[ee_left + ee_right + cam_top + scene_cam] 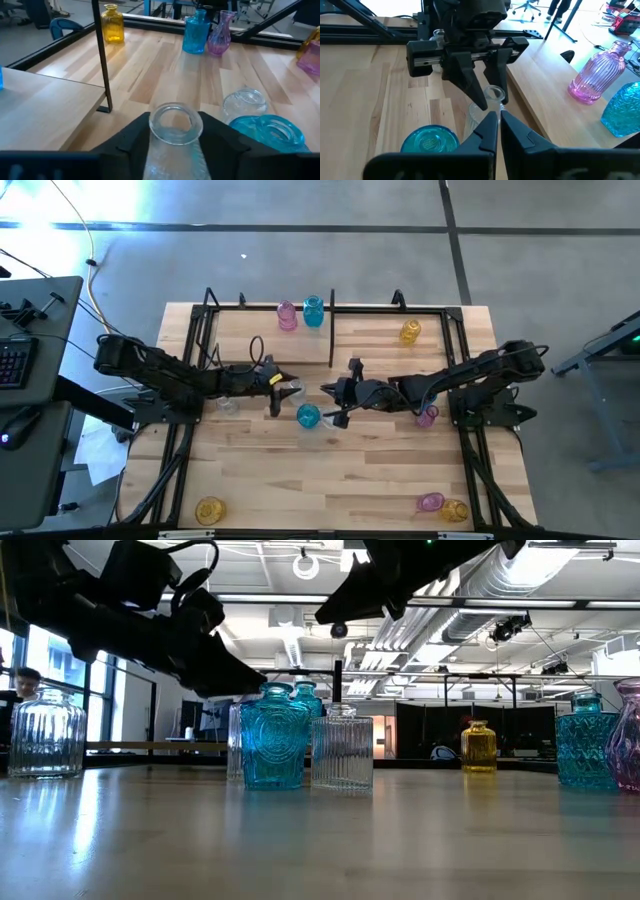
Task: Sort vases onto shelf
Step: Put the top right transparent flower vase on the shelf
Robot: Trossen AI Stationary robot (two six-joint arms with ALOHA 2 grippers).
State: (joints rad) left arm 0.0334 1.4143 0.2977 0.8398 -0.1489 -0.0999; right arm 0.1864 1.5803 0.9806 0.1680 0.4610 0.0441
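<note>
Left gripper [285, 388] at table centre, fingers closed around a clear ribbed vase [173, 131]. Right gripper [331, 391] just beside it, fingers pressed together, empty. Teal vase [308, 416] stands near both. Pink vase [287, 316] and blue vase [313, 311] stand at the shelf's [331, 308] far edge, by the divider rod. Pale plank table [350, 470]; grey floor; open ceiling with ducts. No writing legible.

place: open-plan lab/office | evidence: exposed ceiling ducts [560, 585], office chairs [522, 6], keyboard desk [25, 350]
</note>
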